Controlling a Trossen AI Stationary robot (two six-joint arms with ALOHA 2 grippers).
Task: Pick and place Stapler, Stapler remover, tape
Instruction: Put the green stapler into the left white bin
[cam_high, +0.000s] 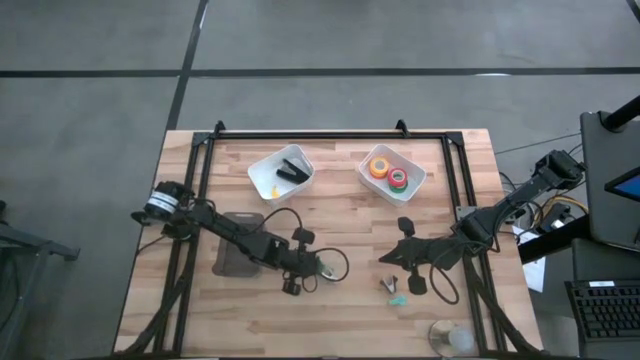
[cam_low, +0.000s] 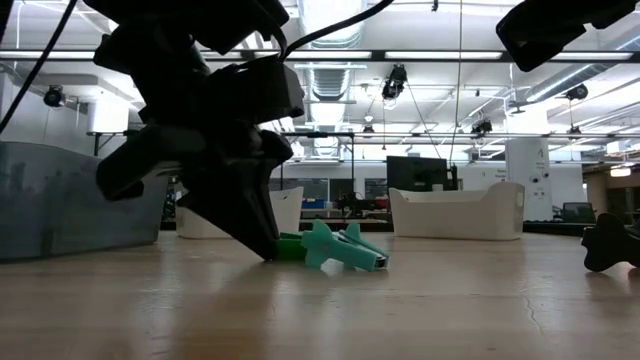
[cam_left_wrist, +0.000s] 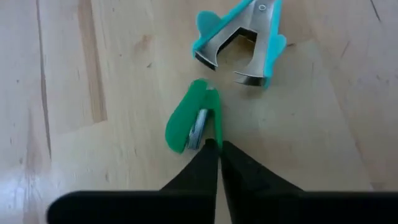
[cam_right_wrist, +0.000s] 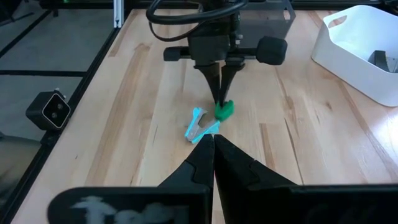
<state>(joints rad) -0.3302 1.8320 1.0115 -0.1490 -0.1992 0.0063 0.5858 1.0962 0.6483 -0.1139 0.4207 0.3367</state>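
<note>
In the high view the two little staple removers (cam_high: 393, 290) are too small for us to tell apart. The left gripper (cam_left_wrist: 216, 148) hides one end of the green remover (cam_left_wrist: 189, 122), so we cannot tell if it is pinched. The teal remover (cam_left_wrist: 243, 36) is cut off by the left wrist picture's edge. In the low view the dark arm (cam_low: 215, 140) hides most of the green one.

On my right wrist camera I see my own tool (cam_right_wrist: 213, 144) at the bottom centre, its two fingers pressed together. In the middle of the frame the other arm's tool (cam_right_wrist: 221, 99) points down at a green staple remover (cam_right_wrist: 224, 110), touching it. A light blue staple remover (cam_right_wrist: 199, 126) lies just beside it on the wooden counter (cam_right_wrist: 298, 155). A white bin (cam_right_wrist: 348, 56) stands at the upper right.
</note>
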